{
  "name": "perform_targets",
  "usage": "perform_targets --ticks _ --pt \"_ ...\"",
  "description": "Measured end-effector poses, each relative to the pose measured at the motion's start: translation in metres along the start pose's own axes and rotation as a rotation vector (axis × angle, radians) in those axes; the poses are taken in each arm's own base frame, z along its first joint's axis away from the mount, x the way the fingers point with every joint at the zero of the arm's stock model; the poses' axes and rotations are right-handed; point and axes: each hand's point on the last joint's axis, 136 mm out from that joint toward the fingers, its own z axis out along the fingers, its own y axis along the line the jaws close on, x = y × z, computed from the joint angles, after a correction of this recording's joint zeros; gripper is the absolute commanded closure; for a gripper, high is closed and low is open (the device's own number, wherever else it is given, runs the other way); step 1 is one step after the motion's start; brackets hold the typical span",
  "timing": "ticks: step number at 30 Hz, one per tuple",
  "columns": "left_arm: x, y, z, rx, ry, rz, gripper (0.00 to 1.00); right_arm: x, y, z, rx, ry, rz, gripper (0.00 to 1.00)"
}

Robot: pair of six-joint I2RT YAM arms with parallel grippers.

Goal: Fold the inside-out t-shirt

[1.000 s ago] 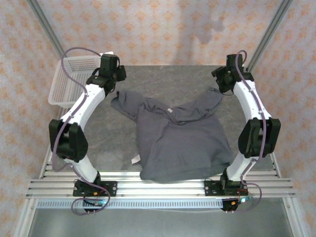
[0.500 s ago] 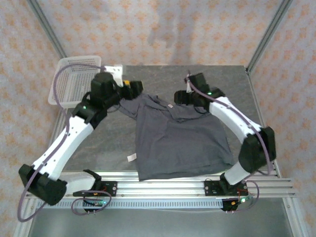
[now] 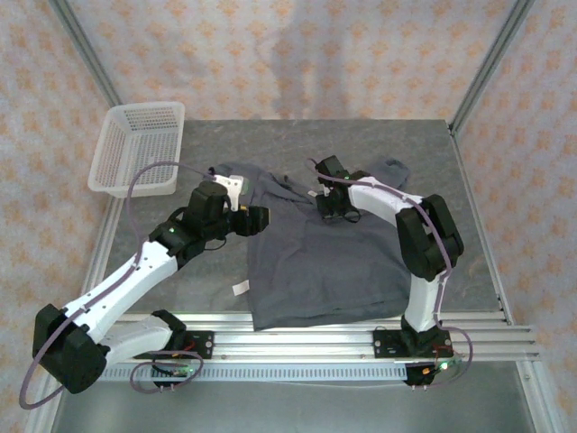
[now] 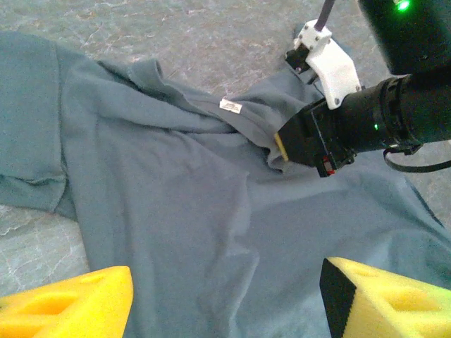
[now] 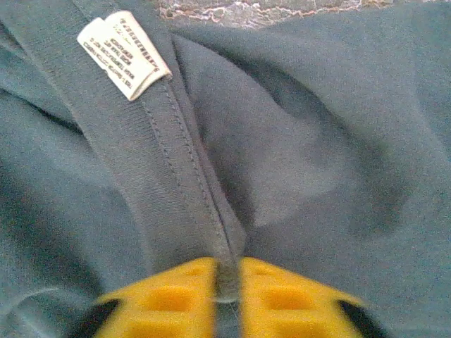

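Note:
The inside-out t-shirt (image 3: 334, 266), dark slate-grey and wrinkled, lies spread in the middle of the table with its collar toward the far side. My right gripper (image 3: 326, 206) is down at the collar. In the right wrist view its yellow fingers (image 5: 227, 278) are shut on the ribbed collar band, just below the pale tag (image 5: 123, 53). My left gripper (image 3: 261, 219) hovers at the shirt's left shoulder. In the left wrist view it stands open (image 4: 225, 310) above the cloth (image 4: 176, 197), with nothing between its fingers, and the right gripper (image 4: 282, 146) shows ahead of it.
A white mesh basket (image 3: 138, 149) stands at the table's far left corner. A second small pale label (image 3: 241, 289) sticks out at the shirt's left edge. Bare grey table (image 3: 180, 289) lies left of the shirt, and the metal rail (image 3: 297, 338) runs along the near edge.
Both arms swung in from the far corners and the right one came down to the shirt. The right gripper reached the collar and shut on it. The left gripper moved to the left shoulder, still open.

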Motion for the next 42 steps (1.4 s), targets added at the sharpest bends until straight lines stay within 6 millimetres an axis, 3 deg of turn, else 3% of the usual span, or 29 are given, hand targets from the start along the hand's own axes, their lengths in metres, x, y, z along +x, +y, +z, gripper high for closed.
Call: perform_targets --ticks 5,8,10,11,12,13,16,18,20,21,23,24,25,28,30,32,35,38,42 --pt "0.000 0.002 0.000 -0.009 -0.001 0.000 0.28 -0.020 -0.002 -0.010 0.022 -0.051 -0.006 1.00" --pt "0.000 0.002 0.000 -0.009 0.000 0.000 0.28 -0.065 -0.012 -0.031 0.106 -0.167 -0.018 1.00" --pt "0.002 0.002 0.002 -0.010 0.005 -0.001 0.28 -0.113 -0.023 -0.048 0.177 -0.296 -0.010 0.99" --pt "0.002 0.003 0.004 -0.012 0.010 -0.001 0.28 -0.134 -0.029 -0.055 0.205 -0.345 0.000 0.87" --pt "0.005 0.004 0.007 -0.016 0.021 -0.002 0.28 -0.160 -0.035 -0.061 0.232 -0.399 0.018 0.64" --pt "0.008 0.005 0.010 -0.020 0.035 -0.004 0.28 -0.187 -0.043 -0.065 0.255 -0.446 0.043 0.48" --pt "0.018 0.010 0.023 -0.035 0.080 -0.010 0.28 -0.245 -0.066 -0.072 0.320 -0.523 0.106 0.43" --pt "0.024 0.012 0.029 -0.048 0.103 -0.025 0.28 -0.254 -0.082 -0.073 0.366 -0.515 0.136 0.41" --pt "0.029 0.017 0.035 -0.073 0.119 -0.046 0.31 -0.238 -0.093 -0.071 0.392 -0.449 0.155 0.42" --pt "0.031 0.021 0.038 -0.093 0.127 -0.061 0.38 -0.227 -0.095 -0.071 0.390 -0.420 0.164 0.43" --pt "0.038 0.031 0.047 -0.139 0.150 -0.099 0.66 -0.185 -0.096 -0.071 0.353 -0.340 0.177 0.45" --pt "0.044 0.037 0.054 -0.166 0.169 -0.123 0.86 -0.159 -0.095 -0.074 0.321 -0.307 0.189 0.51" --pt "0.050 0.042 0.061 -0.190 0.191 -0.145 1.00 -0.133 -0.094 -0.079 0.291 -0.283 0.207 0.60" --pt "0.067 0.054 0.086 -0.241 0.249 -0.218 1.00 -0.058 -0.101 -0.112 0.193 -0.294 0.319 0.87" --pt "0.075 0.059 0.101 -0.264 0.270 -0.260 1.00 -0.029 -0.112 -0.129 0.148 -0.337 0.417 0.99" --pt "0.078 0.066 0.116 -0.299 0.282 -0.296 1.00 -0.011 -0.123 -0.132 0.119 -0.367 0.509 1.00" --pt "0.069 0.071 0.139 -0.341 0.270 -0.327 1.00 0.016 -0.132 -0.107 0.093 -0.323 0.611 1.00" --pt "0.049 0.073 0.161 -0.363 0.223 -0.348 1.00 0.043 -0.135 -0.069 0.077 -0.222 0.689 1.00" --pt "0.026 0.089 0.192 -0.390 0.174 -0.395 1.00 0.058 -0.139 -0.031 0.050 -0.133 0.775 1.00"
